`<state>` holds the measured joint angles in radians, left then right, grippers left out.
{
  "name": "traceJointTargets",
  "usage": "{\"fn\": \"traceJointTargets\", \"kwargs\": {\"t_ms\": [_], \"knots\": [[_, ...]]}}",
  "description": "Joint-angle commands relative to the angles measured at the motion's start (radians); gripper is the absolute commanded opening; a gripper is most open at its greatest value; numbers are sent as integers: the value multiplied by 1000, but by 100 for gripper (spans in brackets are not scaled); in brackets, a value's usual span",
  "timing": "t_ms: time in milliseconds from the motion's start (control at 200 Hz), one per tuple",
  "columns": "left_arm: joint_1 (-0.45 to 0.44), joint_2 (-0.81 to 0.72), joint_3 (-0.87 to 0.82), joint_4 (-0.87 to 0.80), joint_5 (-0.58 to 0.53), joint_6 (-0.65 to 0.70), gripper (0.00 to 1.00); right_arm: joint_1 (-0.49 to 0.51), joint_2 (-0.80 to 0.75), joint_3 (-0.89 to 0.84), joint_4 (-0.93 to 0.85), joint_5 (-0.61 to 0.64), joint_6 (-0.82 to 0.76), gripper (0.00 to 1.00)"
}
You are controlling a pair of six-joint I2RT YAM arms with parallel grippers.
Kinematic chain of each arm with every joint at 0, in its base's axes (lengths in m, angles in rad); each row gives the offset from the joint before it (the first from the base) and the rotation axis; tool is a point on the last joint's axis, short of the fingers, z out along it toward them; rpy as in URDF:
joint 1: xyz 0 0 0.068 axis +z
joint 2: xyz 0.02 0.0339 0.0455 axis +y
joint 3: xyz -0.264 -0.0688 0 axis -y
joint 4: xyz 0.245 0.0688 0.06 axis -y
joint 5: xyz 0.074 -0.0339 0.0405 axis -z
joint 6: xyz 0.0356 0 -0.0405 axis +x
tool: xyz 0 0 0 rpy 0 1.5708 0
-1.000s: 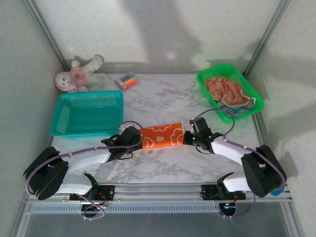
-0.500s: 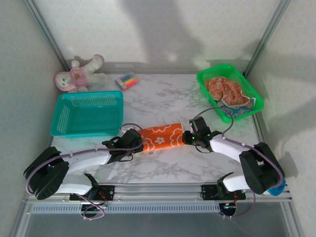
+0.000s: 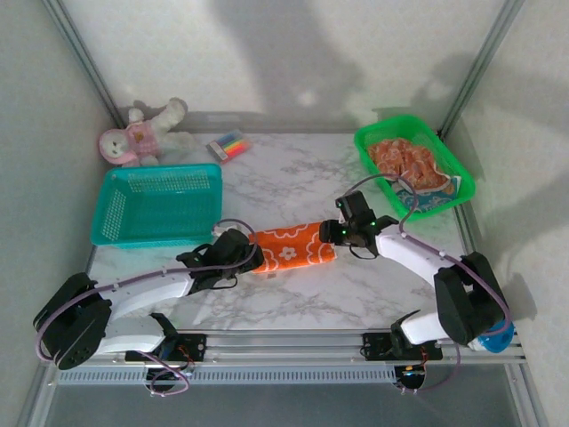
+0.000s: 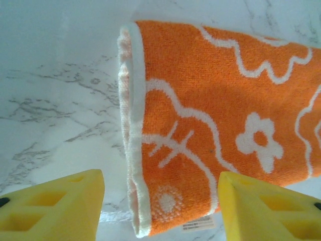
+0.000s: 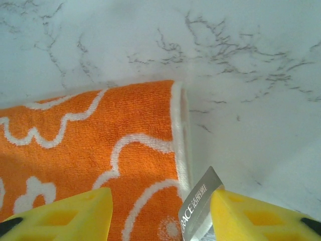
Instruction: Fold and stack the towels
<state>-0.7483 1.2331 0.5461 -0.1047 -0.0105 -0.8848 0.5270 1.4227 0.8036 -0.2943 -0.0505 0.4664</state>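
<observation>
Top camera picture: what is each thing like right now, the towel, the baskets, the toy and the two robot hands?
Orange towel: folded, flat on the table.
Left gripper: jaws open, at the towel's left end.
Right gripper: jaws open, at the towel's right end.
Green basket: holds crumpled towels.
Teal basket: empty.
Toy: lying down in the far left corner.
Markers: lying beside the toy.

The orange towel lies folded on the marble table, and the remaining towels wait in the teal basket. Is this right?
Not quite. The remaining towels wait in the green basket at the far right, as the top external view shows. The orange towel does lie folded on the marble table.
</observation>
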Motion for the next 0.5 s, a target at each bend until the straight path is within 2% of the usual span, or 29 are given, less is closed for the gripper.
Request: {"fn": "traceJointTargets", "kwargs": {"t_ms": [0, 135, 255, 496], "knots": [[31, 36, 38, 40, 89, 19, 58, -2, 48, 36, -67, -56, -23, 54], [66, 66, 26, 81, 112, 4, 59, -6, 94, 47, -80, -94, -38, 54], [124, 90, -7, 148, 188, -8, 58, -8, 143, 59, -88, -139, -49, 54], [132, 158, -9, 222, 255, -5, 55, -8, 203, 65, -88, -149, -52, 52]]}}
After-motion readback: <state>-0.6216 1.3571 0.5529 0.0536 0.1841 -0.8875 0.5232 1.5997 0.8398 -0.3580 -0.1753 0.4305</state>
